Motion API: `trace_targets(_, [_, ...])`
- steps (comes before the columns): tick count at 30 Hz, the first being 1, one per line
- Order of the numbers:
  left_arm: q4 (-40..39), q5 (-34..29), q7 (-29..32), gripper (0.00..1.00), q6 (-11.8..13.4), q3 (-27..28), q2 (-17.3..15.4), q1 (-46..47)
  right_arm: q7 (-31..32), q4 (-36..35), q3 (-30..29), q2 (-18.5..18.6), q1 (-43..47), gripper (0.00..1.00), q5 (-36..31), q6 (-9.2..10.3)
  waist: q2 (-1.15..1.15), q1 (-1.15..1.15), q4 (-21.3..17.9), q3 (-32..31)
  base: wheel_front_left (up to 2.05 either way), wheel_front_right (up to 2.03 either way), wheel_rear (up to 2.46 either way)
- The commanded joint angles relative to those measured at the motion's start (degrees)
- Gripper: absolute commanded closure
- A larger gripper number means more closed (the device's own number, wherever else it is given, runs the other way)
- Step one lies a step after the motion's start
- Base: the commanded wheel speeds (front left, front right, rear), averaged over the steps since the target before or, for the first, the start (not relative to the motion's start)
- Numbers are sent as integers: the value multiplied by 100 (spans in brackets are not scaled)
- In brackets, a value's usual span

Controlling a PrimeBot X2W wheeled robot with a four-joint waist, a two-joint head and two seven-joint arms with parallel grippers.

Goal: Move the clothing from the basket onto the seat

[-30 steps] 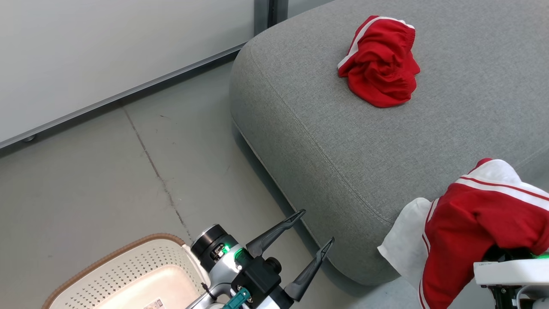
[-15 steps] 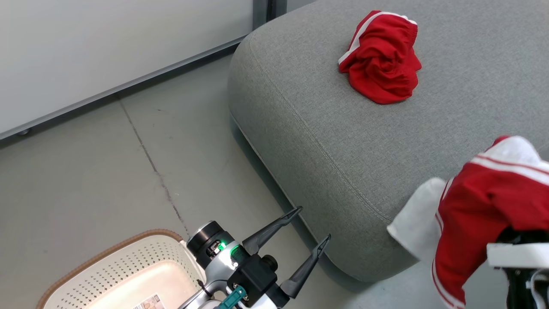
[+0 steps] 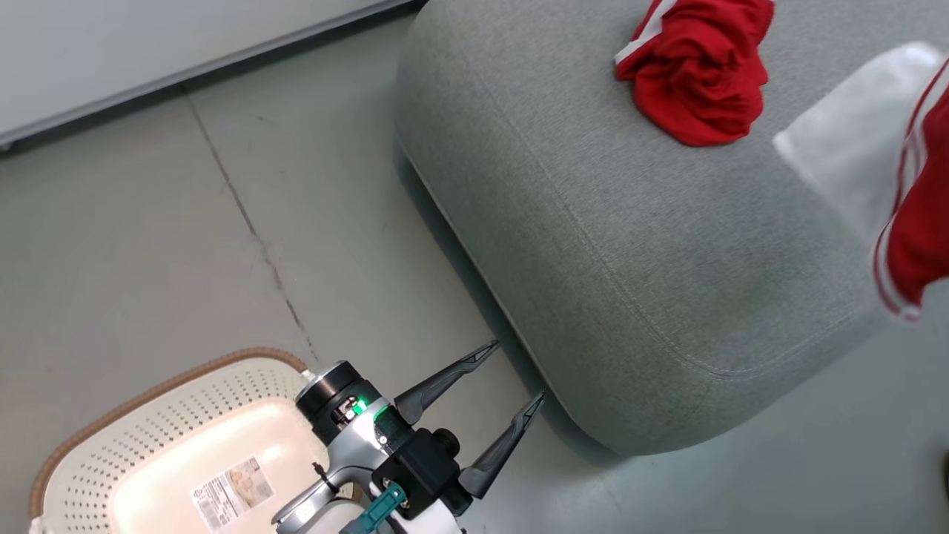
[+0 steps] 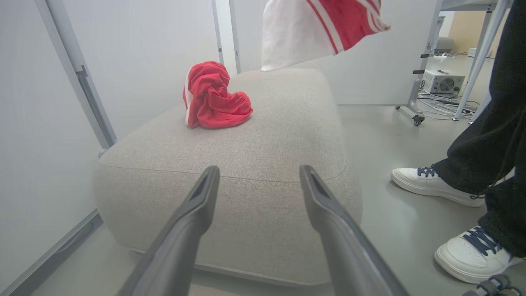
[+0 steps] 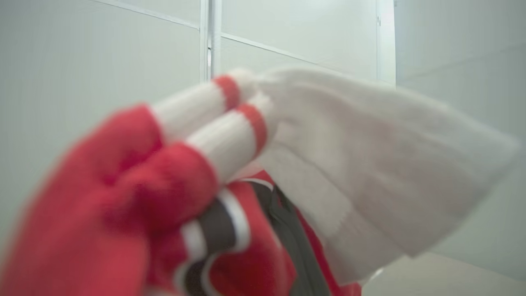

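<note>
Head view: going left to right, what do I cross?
Basket, left hand with its fingers apart, crumpled red garment lying on the seat, then the red and white garment hanging at the right edge.

Count two garments: one crumpled garment (image 3: 697,81) on the far part of the seat (image 3: 630,245), and one hanging garment (image 3: 912,193) at the right. You have one seat. Count one basket (image 3: 148,415) at the near left, with one label (image 3: 232,482) inside it. Count one left gripper (image 3: 518,371) with two fingers. In the left wrist view, count two shoes at the right: a far shoe (image 4: 429,187) and a near shoe (image 4: 472,255).
</note>
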State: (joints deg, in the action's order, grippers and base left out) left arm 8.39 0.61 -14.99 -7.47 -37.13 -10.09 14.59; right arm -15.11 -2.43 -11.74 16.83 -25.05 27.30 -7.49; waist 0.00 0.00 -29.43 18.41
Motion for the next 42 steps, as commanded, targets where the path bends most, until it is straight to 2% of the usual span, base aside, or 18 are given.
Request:
trace_targets(1, [-13, -5, -21, 0, -1, -16, -50, 114, -2, 60, -66, 144, -197, 100, -46, -1, 0, 0, 115, 185, 0, 0, 0])
trace_targets(7, [-58, -20, -20, 0, -1, -208, -231, 334, -1, 563, -493, 685, -1231, 100, -57, -1, 0, 0, 382, 635, 0, 0, 0])
trace_targets(14, [-98, -49, -20, 0, 0, -306, -387, 610, -1, 1355, -687, 1222, -2266, 100, 1, -1, 0, 0, 741, 1164, 0, 0, 0])
trace_targets(22, [-167, -42, -20, 0, 1, -334, -467, 816, -1, 2300, -721, 1759, -3086, 100, -125, -1, 0, 0, 1116, 1577, 0, 0, 0])
trace_targets(29, [-391, -30, -20, 0, 13, -250, -426, 1157, -1, 3511, -687, 2198, -3643, 100, -352, -1, 0, 0, 1500, 1944, 0, 0, 0])
trace_targets(34, [-492, -20, -20, 0, 22, -221, -441, 1280, -3, 4260, -464, 2263, -3656, 100, -936, -1, 0, 0, 1674, 2191, 0, 0, 0])
trace_targets(42, [-522, -49, -20, 0, 35, -283, -455, 1351, -2, 5340, -170, 1869, -3839, 100, -1345, -1, 0, 0, 1905, 2592, 0, 0, 0])
